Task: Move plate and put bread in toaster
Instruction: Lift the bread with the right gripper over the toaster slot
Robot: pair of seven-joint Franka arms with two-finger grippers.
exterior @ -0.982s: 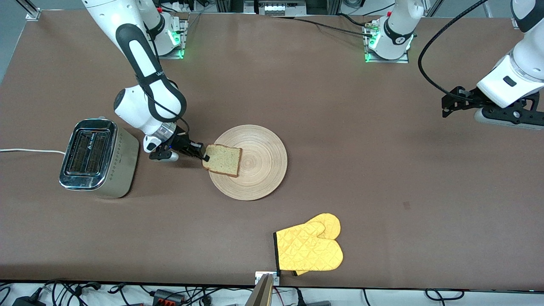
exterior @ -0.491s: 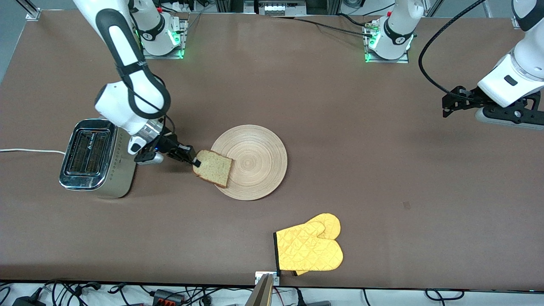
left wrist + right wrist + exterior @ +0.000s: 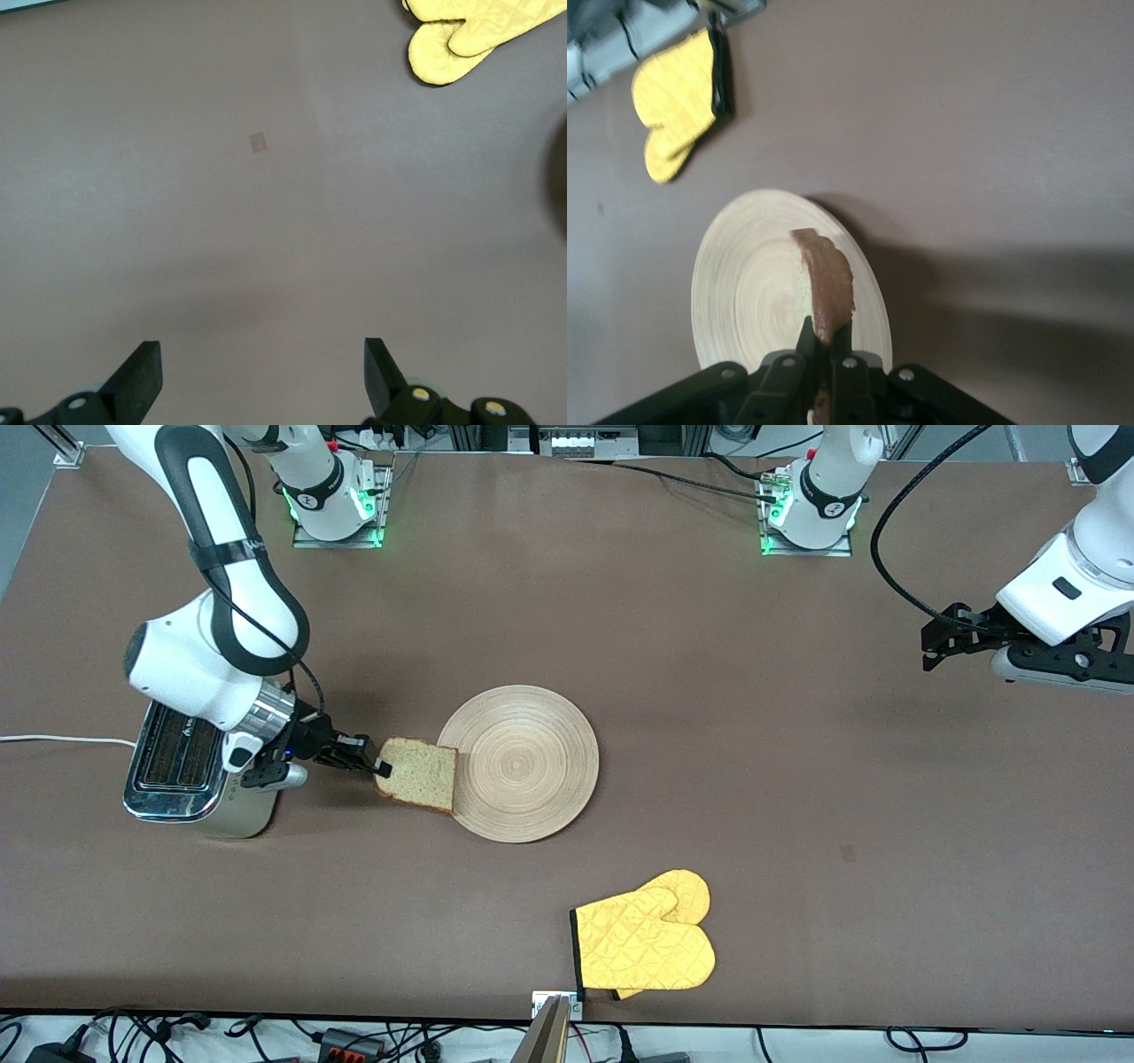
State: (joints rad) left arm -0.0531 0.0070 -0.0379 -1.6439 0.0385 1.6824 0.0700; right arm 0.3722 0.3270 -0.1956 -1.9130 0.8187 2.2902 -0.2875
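Bread (image 3: 416,774): one square slice, light brown crumb w/ darker crust, much smaller than the plate (image 3: 532,771). In the right wrist view the bread (image 3: 826,288) is showing edge-on, brown crust toward the lens. Plate is a wide round light-wood disc w/ ring grain, lying flat on the brown bench (image 3: 709,691). Toaster (image 3: 190,766): boxy, chrome top w/ two slots, cream dotted sides, white cord (image 3: 53,739) trailing toward the right arm's end of the bench.

Right arm is coming down from its base at the top of the front view, elbow bent, wrist sitting over the toaster's top, gripper pointing roughly 3 o'clock toward the plate. Right gripper (image 3: 376,764) is up in the air over the bench strip btwn toaster and plate, fingers (image 3: 804,341) pinching the bread by one edge. The slice is sticking out from the fingers at about 3 o'clock in the front view, its outer edge overlapping the plate's rim at the plate's 9 o'clock.

Left arm is waiting at the left arm's end of the bench; left gripper (image 3: 262,376) is hovering over bare bench, fingers spread apart, gripping nothing.

Yellow oven mitt (image 3: 645,941) is lying at about 5 o'clock from the plate, nearer the front camera, well apart from it.
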